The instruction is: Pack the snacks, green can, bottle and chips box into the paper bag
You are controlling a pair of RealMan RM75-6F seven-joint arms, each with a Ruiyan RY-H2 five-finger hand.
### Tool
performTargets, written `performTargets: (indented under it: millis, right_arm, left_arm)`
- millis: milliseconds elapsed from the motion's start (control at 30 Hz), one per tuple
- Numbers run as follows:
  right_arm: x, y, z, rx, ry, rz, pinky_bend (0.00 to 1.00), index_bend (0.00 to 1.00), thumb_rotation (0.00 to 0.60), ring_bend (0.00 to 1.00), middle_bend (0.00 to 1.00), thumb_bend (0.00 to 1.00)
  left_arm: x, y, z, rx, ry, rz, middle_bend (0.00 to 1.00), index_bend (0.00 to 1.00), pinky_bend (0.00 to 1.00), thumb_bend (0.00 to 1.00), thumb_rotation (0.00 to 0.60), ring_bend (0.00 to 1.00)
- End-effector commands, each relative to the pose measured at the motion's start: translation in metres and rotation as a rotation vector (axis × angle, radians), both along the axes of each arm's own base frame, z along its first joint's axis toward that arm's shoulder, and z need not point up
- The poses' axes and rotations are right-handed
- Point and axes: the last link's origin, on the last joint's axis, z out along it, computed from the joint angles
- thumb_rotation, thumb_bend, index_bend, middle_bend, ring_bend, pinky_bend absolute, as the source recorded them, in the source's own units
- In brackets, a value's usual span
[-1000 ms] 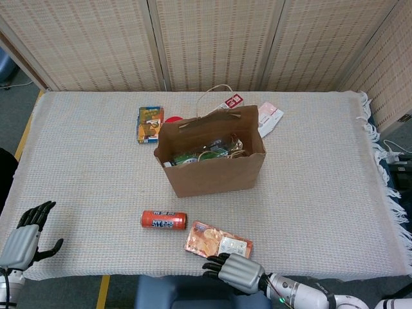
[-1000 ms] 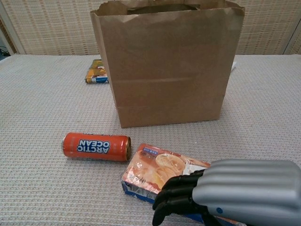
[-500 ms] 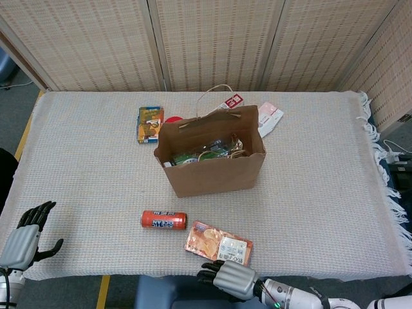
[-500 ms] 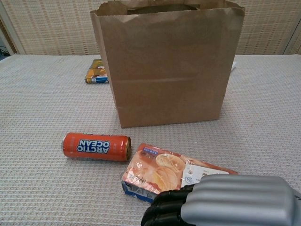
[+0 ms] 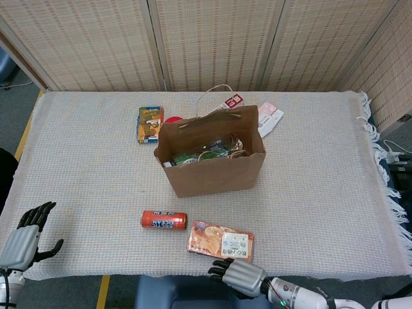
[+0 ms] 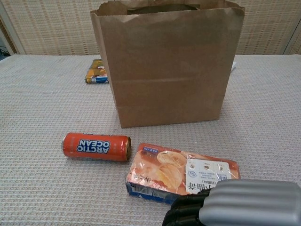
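The brown paper bag [image 5: 209, 164] stands open mid-table, with green items and packets [image 5: 203, 153] visible inside; in the chest view the bag [image 6: 164, 61] fills the middle. An orange snack box [image 5: 221, 240] lies flat near the front edge, also seen in the chest view as the snack box [image 6: 183, 174]. My right hand [image 5: 239, 278] sits just in front of it at the table edge, its bent dark fingers [image 6: 188, 213] against the box's near side, holding nothing. My left hand [image 5: 26, 238] hovers open at the front left corner.
An orange can [image 5: 163, 220] lies on its side left of the snack box, label up in the chest view [image 6: 96, 146]. A blue-yellow box [image 5: 150, 123] lies behind the bag's left. Red and white packets [image 5: 270, 119] lie behind the bag.
My right hand has drawn back from on top of the snack box toward the table's front edge. The box has shifted right and turned square to the edge. The left hand is still.
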Motion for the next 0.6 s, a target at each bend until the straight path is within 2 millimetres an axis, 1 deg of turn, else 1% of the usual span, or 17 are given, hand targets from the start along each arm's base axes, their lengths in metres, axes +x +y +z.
performTargets:
  millis: [33,333,467,500,533,600]
  right_arm:
    - [-0.009,-0.007,0.009,-0.042,0.017,-0.028,0.18,0.19,0.6,0.05,0.11,0.92]
    - [-0.033,-0.034,0.029,-0.181,0.052,-0.09,0.18,0.19,0.6,0.05,0.11,0.92]
    - [-0.036,-0.043,0.036,-0.227,0.037,-0.139,0.18,0.18,0.6,0.05,0.11,0.92]
    - [-0.036,-0.043,0.038,-0.225,0.033,-0.152,0.18,0.18,0.6,0.05,0.11,0.9]
    - [-0.034,-0.041,0.04,-0.213,0.022,-0.17,0.18,0.18,0.6,0.05,0.11,0.84]
    - [-0.031,-0.036,0.044,-0.196,0.003,-0.182,0.18,0.17,0.6,0.05,0.11,0.67]
  left_arm:
    - [0.0,0.0,0.0,-0.001,0.0,0.0,0.0,0.0,0.01,0.33,0.6,0.0]
    - [0.001,0.0,-0.001,-0.001,0.006,0.0,0.0,0.0,0.01,0.33,0.6,0.0]
    - [0.001,0.0,-0.002,0.0,0.007,0.002,0.0,0.0,0.01,0.33,0.6,0.0]
    - [0.001,0.0,-0.001,0.0,0.007,0.003,0.0,0.0,0.01,0.33,0.6,0.0]
    - [0.001,0.0,-0.001,0.0,0.007,0.003,0.0,0.0,0.01,0.33,0.6,0.0]
    - [0.001,0.0,-0.001,0.001,0.005,0.004,0.0,0.0,0.01,0.33,0.6,0.0]
